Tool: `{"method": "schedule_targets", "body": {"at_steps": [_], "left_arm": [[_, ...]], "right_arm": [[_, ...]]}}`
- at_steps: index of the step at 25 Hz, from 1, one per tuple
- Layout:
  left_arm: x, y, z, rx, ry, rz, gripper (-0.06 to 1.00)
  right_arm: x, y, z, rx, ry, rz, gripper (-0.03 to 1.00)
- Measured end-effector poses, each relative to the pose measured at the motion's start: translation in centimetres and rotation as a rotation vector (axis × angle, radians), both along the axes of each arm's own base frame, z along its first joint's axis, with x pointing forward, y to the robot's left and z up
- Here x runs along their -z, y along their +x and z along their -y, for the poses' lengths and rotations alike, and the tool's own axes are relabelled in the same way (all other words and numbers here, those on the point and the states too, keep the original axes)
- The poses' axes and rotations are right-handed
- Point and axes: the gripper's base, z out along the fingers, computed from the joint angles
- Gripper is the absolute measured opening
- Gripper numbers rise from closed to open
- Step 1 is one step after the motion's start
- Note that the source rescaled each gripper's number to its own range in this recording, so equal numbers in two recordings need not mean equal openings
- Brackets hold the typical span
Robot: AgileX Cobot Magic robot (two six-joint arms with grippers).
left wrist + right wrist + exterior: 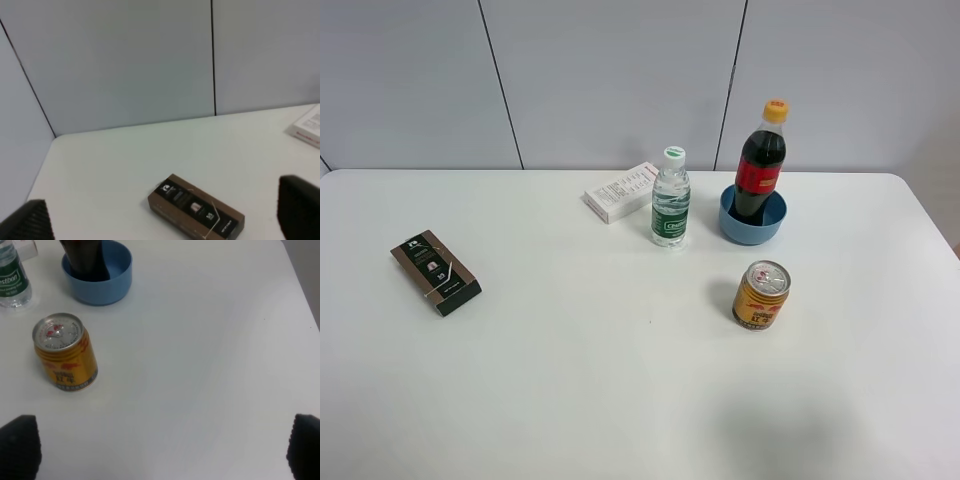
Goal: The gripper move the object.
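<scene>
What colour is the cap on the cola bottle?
Yellow-orange; the cola bottle's cap shows best in the exterior high view.

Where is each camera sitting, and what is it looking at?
Exterior high: up above, facing the white table and grey wall; it sees the cola bottle standing in the blue bowl; no arm shows.
Left wrist: low on the left arm, facing the brown box and wall; only the left pincer fingertips show.
Right wrist: on the right arm, looking down at the gold can; right pincer fingertips show.
Shared: the can and bowl appear in the high and right wrist views.
</scene>
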Motion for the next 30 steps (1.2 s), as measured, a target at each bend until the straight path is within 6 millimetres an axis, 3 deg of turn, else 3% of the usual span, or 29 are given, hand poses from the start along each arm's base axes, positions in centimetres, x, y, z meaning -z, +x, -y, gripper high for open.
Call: {"method": "schedule_targets", "body": {"at_steps": [4, 9, 14, 20, 30], "left_arm": [[1.3, -1.7, 0.2, 0.004, 0.001, -0.012, 0.74], [2.2, -2.2, 0.3, 0.009, -0.005, -0.099, 0.74], [2.9, -2.1, 0.3, 0.011, -0.010, -0.150, 0.74], [5.3, -1.0, 0.2, 0.011, -0.026, -0.251, 0.74], [5.4, -0.9, 0.2, 0.009, -0.033, -0.255, 0.74]], "right_arm": [[0.0, 0.0, 0.0, 0.000, 0.000, 0.000, 1.00], [0.0, 0.0, 0.0, 0.000, 0.000, 0.000, 1.00], [0.0, 0.0, 0.0, 0.000, 0.000, 0.000, 1.00], [0.0, 0.0, 0.0, 0.000, 0.000, 0.000, 1.00], [0.0, 0.0, 0.0, 0.000, 0.000, 0.000, 1.00]]}}
